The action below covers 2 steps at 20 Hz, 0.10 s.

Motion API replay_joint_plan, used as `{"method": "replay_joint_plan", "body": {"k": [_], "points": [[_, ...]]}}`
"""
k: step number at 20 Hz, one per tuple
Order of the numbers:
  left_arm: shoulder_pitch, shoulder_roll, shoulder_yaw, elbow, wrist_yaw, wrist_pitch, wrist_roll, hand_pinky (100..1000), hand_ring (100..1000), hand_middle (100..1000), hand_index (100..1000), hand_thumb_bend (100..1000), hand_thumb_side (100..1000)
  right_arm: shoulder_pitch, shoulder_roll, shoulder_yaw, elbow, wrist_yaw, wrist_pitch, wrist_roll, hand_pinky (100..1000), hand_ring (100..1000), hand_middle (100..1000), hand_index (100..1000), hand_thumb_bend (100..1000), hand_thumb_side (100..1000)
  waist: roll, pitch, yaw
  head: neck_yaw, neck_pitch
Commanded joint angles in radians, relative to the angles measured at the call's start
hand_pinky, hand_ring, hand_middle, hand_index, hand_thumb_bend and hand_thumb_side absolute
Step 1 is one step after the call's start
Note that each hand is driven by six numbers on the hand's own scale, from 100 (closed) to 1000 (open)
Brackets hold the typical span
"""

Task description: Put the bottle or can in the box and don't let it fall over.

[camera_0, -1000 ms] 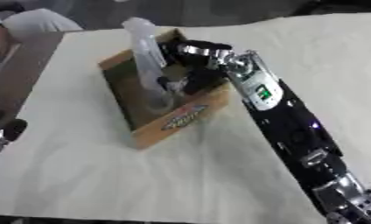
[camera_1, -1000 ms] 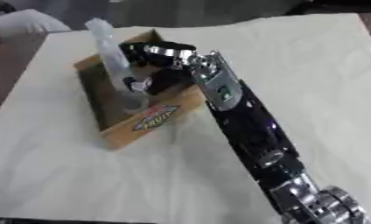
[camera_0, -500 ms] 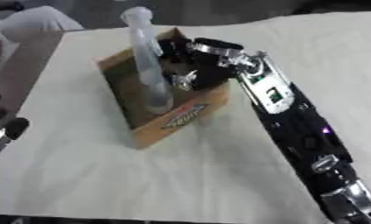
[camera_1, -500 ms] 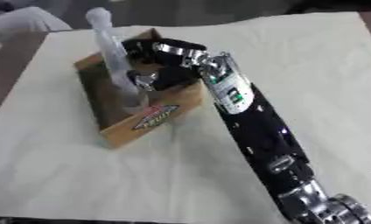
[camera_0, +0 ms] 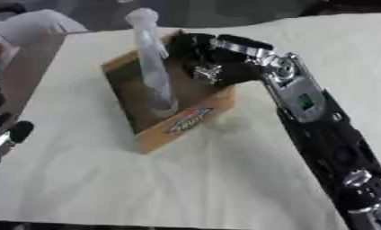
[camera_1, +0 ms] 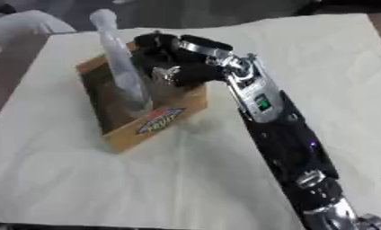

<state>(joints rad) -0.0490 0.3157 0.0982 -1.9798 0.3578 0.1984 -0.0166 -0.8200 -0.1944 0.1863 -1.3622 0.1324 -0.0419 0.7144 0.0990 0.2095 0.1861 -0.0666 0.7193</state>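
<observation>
Step in hand: the bottle [camera_0: 152,72] is being stood inside the box [camera_0: 195,121] – judged to be the release stage of the placing, with its base already down on the box floor
Bottle: a tall clear plastic one with a pale cap, being seen upright but tilting slightly, its neck rising well above the box rim
Box: an open light wooden one, being kept on the white cloth [camera_0: 225,179] that covers the table
Right hand: the right hand [camera_1: 174,67] is being held over the far right corner of the box, just beside the bottle; its fingers are open and have already let go of the bottle
Left hand: the left hand [camera_0: 6,132] is being kept idle at the left edge of the left eye view, only partly shown, so its fingers cannot be judged
Next move: a slow, straight lift of the right hand is being called for – any sideways brush against the neck could tip the bottle
Writing: a coloured oval logo [camera_0: 187,120] is being shown on the front wall of the box, and the word FRUIT can be read on it
</observation>
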Motion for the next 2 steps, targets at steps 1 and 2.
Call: {"method": "replay_joint_plan", "body": {"k": [1, 2], "points": [[0.002, 0.022, 0.015, -0.02, -0.008, -0.002, 0.005, 1000, 1000, 924, 710, 711, 100, -0.006, -0.041, 0.0, -0.05, -0.021, -0.003, -0.001, 1000, 1000, 1000, 1000, 100, 478, -0.003, -0.026, -0.003, 0.009, 0.002], [0.004, 0.024, 0.015, -0.02, -0.009, -0.002, 0.006, 1000, 1000, 924, 710, 711, 100, -0.001, -0.054, -0.001, -0.062, -0.03, -0.003, -0.004, 1000, 1000, 1000, 1000, 100, 468, -0.006, -0.028, -0.006, 0.011, 0.004]]}}
